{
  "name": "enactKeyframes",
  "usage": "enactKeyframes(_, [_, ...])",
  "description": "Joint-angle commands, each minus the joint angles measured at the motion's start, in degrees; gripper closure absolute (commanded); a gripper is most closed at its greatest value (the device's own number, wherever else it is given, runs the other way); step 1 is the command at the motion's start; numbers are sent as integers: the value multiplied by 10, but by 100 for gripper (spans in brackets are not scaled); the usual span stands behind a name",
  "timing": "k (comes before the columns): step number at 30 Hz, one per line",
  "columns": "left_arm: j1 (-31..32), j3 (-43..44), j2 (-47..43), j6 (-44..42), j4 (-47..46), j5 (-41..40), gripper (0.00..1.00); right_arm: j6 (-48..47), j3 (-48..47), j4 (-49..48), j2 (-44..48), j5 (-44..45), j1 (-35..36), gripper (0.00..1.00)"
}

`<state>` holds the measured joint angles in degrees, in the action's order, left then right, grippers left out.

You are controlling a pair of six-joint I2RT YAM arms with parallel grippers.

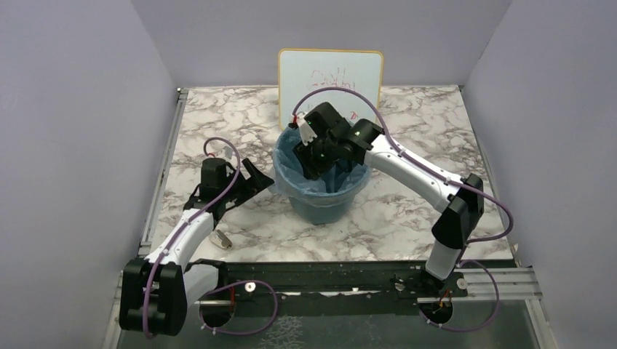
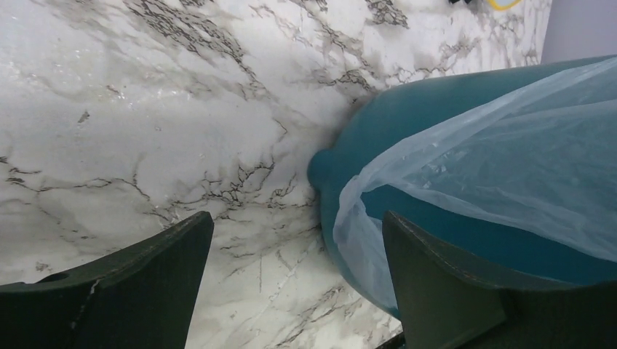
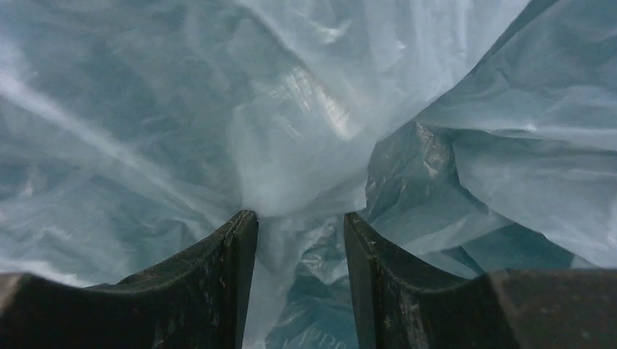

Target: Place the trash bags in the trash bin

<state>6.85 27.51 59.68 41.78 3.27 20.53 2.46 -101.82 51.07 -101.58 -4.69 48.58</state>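
White-grey marbled tabletop (image 1: 218, 123) between plain lilac walls (image 1: 65, 131), teal round plastic bin (image 1: 320, 203) lined with thin light-blue bag (image 1: 291, 178); left gripper (image 1: 255, 178) released, right gripper (image 1: 314, 156) partly open inside bag.

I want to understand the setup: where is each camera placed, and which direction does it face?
Top external: above and behind the arms, looking down on the trash bin, both arms showing.
Left wrist: beside the bin, facing its wall; left gripper open.
Right wrist: inside the bin, facing the trash bag; right gripper partly open.
All views share the bag.
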Motion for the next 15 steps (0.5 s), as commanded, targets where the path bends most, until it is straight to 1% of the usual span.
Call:
enactKeyframes(1, [-2,26,22,-18,-14,53,13,-10,41,-31,-35,43,-2,49])
enactKeyframes(4, [-1,35,34,-26,-12,73,15,-15,54,-53,-54,29,-2,47])
enactKeyframes(6, [-1,38,37,-21,-16,82,15,-12,91,-108,-47,17,-3,48])
enactKeyframes(8, [-2,38,38,-12,-23,87,16,-10,117,-140,-42,9,-3,46])
enactKeyframes(12, [-1,38,32,-12,-19,83,16,-15,98,-122,-35,42,-2,46])
enactKeyframes(15, [-1,37,24,-14,-17,68,16,-13,72,-101,-14,78,-2,44])
